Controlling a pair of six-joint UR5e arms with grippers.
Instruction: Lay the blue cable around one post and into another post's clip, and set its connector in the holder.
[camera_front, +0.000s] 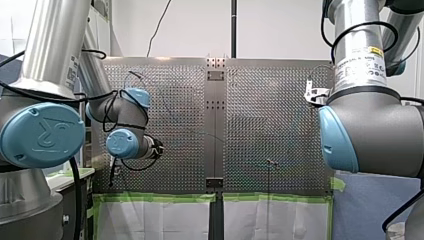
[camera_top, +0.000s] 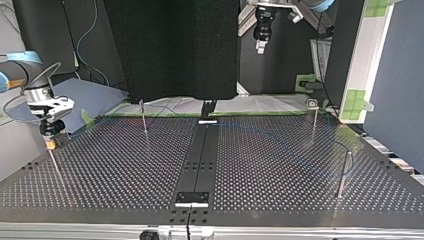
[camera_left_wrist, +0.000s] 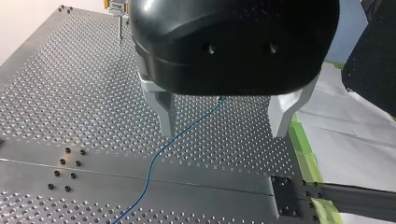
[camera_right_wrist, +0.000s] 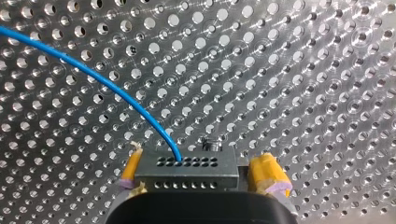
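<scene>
The connector is in the holder between the right gripper's (camera_right_wrist: 200, 173) open yellow pads (camera_right_wrist: 268, 176), at the top view's middle left. The left gripper (camera_left_wrist: 223, 115) is hanging open above the blue cable (camera_right_wrist: 93, 77). Dragging its slack could snag a post (camera_top: 144, 117).

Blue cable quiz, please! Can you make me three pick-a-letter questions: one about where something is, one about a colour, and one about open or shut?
1. Where is the connector?
A) in the holder
B) gripped between my right gripper's pads
C) on top of a post

2. What colour are those pads?
A) yellow
B) green
C) white

3. How is my left gripper?
A) shut tight on nothing
B) shut on a post
C) open, holding nothing

Answers:
1 A: the right wrist view shows the cable's end in the holder.
2 A: both pads show yellow there.
3 C: its fingers stand wide apart, and the blue cable lies on the table below.
</scene>
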